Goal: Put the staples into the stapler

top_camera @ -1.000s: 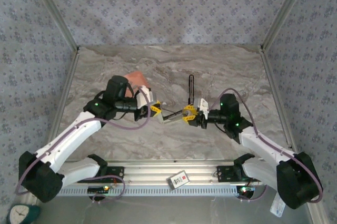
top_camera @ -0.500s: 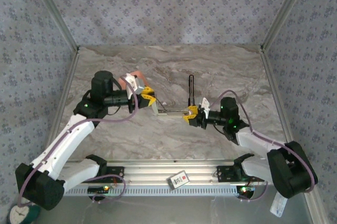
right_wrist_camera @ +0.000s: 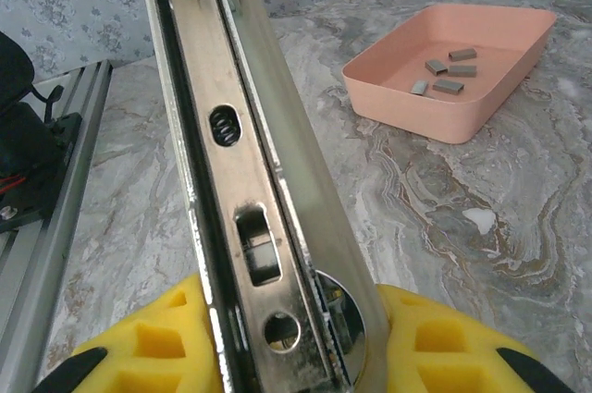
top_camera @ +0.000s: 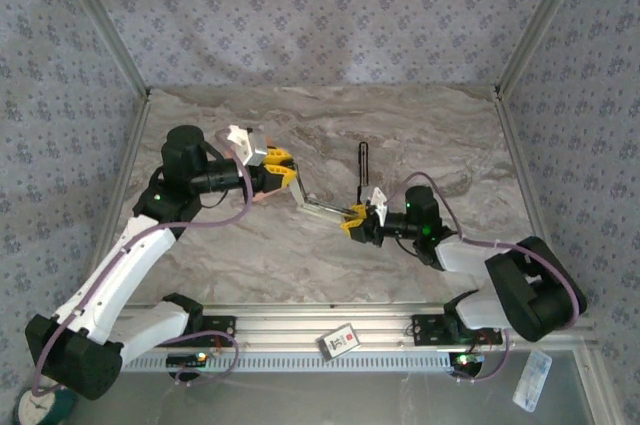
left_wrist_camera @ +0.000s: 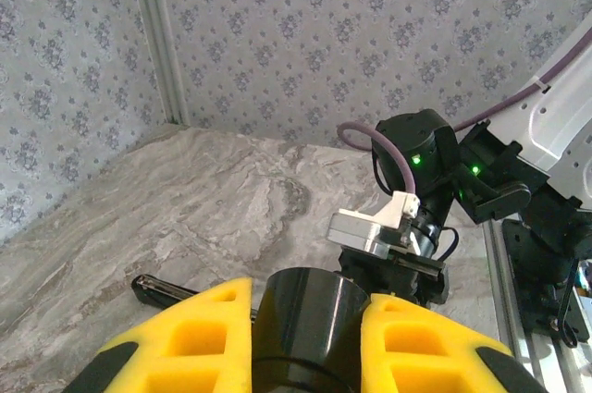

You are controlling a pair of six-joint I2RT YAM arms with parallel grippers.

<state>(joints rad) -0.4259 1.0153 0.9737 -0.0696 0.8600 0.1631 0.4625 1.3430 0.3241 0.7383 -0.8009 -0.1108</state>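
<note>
right end effector (top_camera: 352,222) tight around stapler (right_wrist_camera: 236,162)

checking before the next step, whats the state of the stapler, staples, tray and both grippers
stapler: swung open, metal rail exposed
staples: loose in the tray, not loaded
tray: upright, holding the staples
right gripper: shut on the stapler rail
left gripper: shut on the stapler

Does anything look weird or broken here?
The stapler is splayed wide open: its shiny metal rail is gripped in the right end effector, black top pointing away. That looks deliberate, not damage. The staples lie loose in the tray.
</note>
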